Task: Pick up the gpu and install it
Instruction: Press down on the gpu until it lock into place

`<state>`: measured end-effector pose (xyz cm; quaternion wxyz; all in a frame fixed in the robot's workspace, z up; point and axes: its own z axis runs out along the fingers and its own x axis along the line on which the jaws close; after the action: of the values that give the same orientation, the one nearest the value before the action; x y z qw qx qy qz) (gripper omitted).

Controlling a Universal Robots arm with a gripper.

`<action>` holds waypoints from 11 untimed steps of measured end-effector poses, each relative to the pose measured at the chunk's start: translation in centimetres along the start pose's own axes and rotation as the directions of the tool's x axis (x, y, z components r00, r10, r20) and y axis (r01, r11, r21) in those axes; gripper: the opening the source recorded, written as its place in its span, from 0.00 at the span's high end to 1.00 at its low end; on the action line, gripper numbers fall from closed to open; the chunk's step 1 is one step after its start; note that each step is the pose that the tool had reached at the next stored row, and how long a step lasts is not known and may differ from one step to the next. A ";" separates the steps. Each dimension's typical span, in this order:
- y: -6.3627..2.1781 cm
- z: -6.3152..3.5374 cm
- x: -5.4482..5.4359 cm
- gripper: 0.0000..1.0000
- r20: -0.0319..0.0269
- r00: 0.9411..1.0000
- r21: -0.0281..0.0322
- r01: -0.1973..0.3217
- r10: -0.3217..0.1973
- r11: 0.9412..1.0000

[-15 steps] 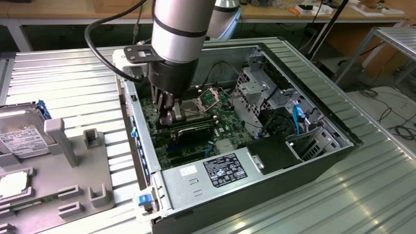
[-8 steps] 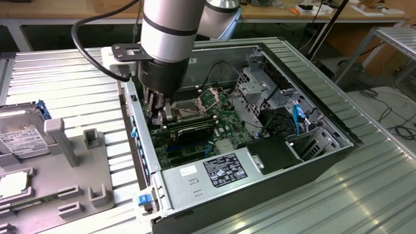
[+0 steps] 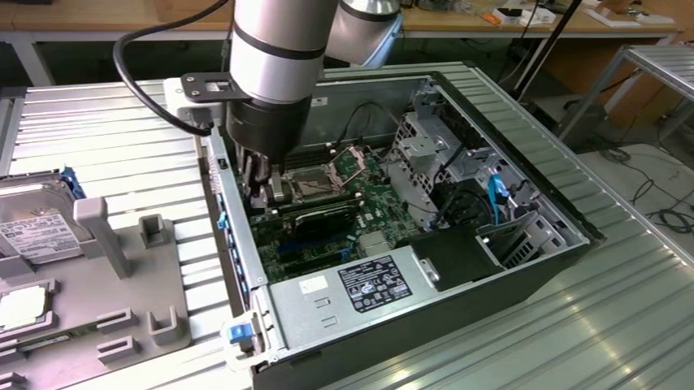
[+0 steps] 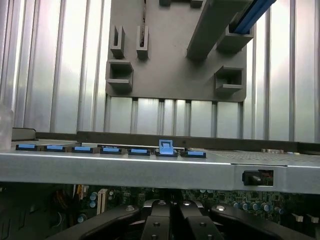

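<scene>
My gripper (image 3: 260,193) reaches down into the open computer case (image 3: 456,309), at its rear wall next to the CPU socket (image 3: 314,185). In the wrist view the gripper (image 4: 170,222) is shut, its black fingers (image 4: 155,220) pressed together with nothing showing between them. A dark narrow card, which looks like the gpu (image 3: 320,215), stands on edge across the motherboard (image 3: 363,175) just in front of the fingertips. I cannot tell whether the fingers touch it.
A grey fixture tray (image 3: 119,276) with upright holders lies on the exterior view's left, with a silver hard drive (image 3: 32,231) on it. The case's rear edge carries blue slot clips (image 4: 110,149). A power supply (image 3: 369,284) and drive cages (image 3: 434,154) crowd the case.
</scene>
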<state>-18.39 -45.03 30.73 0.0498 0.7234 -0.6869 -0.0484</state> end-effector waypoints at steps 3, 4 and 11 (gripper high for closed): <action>0.02 -0.16 0.0 0.89 0.000 1.000 0.000 0.000 0.000 1.000; 0.02 -0.20 -0.1 0.89 0.000 1.000 0.000 0.000 0.000 1.000; 0.11 -0.86 -0.2 0.89 0.000 1.000 0.000 0.000 0.000 1.000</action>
<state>-18.38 -44.87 31.60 0.0497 0.7234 -0.6869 -0.0485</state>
